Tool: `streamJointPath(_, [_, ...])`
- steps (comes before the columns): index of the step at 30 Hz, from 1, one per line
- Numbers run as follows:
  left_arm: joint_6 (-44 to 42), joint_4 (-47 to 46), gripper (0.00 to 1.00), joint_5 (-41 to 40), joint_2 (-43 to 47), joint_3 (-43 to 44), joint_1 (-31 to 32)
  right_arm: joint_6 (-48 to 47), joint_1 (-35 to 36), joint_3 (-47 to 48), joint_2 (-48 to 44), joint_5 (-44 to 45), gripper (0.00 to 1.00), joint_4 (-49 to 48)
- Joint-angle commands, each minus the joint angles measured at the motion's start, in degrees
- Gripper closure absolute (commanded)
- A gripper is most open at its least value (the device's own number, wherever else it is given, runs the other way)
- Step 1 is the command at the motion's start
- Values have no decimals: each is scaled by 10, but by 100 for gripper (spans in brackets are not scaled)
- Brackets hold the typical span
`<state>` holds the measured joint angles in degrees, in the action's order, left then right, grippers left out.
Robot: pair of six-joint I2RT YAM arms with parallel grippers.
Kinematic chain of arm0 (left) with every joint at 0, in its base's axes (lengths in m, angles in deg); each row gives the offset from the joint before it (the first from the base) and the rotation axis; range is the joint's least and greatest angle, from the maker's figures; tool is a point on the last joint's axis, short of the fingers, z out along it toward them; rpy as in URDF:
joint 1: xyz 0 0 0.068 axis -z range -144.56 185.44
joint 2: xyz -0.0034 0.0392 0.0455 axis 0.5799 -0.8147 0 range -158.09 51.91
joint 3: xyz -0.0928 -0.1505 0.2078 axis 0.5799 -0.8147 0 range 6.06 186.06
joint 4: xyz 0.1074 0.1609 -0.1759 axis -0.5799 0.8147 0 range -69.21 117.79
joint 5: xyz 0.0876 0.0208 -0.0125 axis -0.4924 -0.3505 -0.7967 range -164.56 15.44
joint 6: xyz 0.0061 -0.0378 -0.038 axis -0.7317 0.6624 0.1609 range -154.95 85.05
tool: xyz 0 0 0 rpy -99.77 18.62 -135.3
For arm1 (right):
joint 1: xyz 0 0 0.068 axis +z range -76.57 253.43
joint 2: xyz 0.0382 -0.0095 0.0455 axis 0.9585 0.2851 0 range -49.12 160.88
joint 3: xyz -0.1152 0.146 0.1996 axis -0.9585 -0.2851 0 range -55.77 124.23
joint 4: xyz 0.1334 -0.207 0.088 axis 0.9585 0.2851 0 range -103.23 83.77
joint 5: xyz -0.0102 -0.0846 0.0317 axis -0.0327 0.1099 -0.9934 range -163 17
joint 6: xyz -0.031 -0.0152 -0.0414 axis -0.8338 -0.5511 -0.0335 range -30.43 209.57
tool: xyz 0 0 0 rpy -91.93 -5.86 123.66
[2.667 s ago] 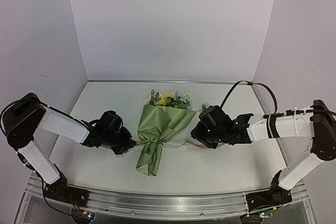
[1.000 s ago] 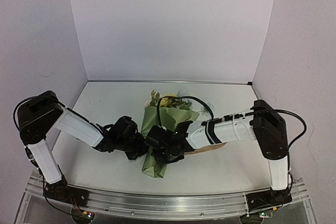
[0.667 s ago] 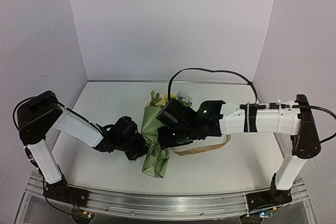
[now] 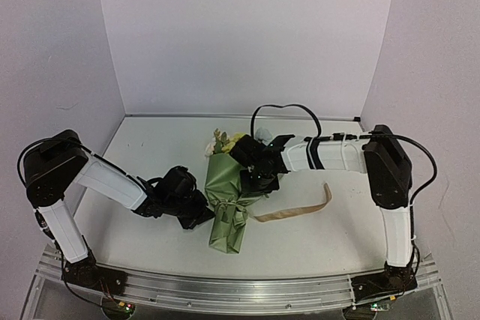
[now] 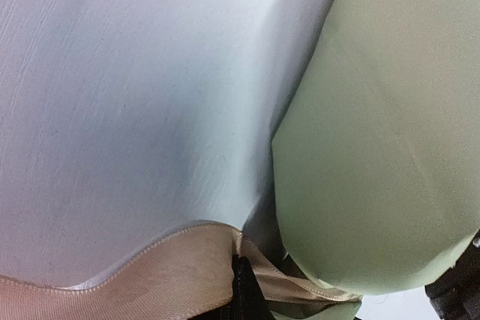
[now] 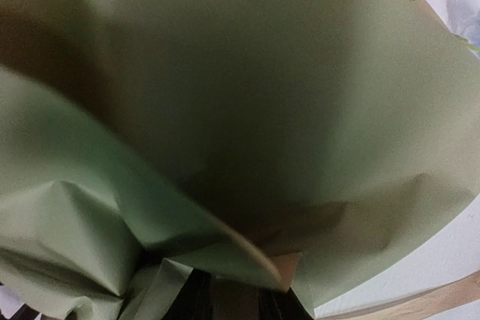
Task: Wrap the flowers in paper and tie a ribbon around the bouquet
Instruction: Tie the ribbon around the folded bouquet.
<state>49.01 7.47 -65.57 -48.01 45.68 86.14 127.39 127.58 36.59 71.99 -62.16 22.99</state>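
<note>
The right gripper's fingers stand apart at the creased olive-green paper (image 6: 225,110). The left gripper (image 4: 202,215) pinches the glossy tan fabric ribbon (image 4: 296,211) beside the cone-shaped green bouquet (image 4: 227,219), which lies at the middle of the white table (image 4: 150,155).

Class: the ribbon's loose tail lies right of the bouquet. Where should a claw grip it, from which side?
Probably grip the ribbon at its curled tip, from above on the right: it seems lifted off the table and lies clear of the bouquet.

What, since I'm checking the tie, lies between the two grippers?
The bouquet, a cone of creased olive-green paper, lies between the left gripper and the right gripper, as the top external view shows.
</note>
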Motion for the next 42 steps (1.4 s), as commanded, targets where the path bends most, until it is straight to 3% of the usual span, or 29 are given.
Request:
streamJointPath(1, [-10,27,100,5,13,-1,3,-11,5,28,-31,25,78,-1])
streamJointPath(4, [-14,26,100,5,14,-1,3,4,5,1,-93,34,72,0])
streamJointPath(7, [-19,25,100,3,15,3,3,36,6,-49,-174,37,59,-1])
streamJointPath(11, [-29,21,100,-1,23,7,3,115,14,-137,-274,55,48,-4])
streamJointPath(13, [-35,21,100,-1,27,9,3,172,18,-191,-316,55,46,-16])
streamJointPath(15, [-42,25,100,-5,29,13,2,247,21,-268,-352,39,52,-59])
streamJointPath(19, [-51,23,100,-7,33,13,2,377,30,-409,-399,-1,53,-195])
streamJointPath(28, [-115,39,100,10,34,28,2,532,39,-498,-341,-67,47,-411])
streamJointPath(32, [-162,20,100,79,4,48,3,590,46,-519,-292,-85,46,-485])
streamJointPath(42, [-205,7,100,133,-14,64,13,671,47,-566,-256,-68,42,-565])
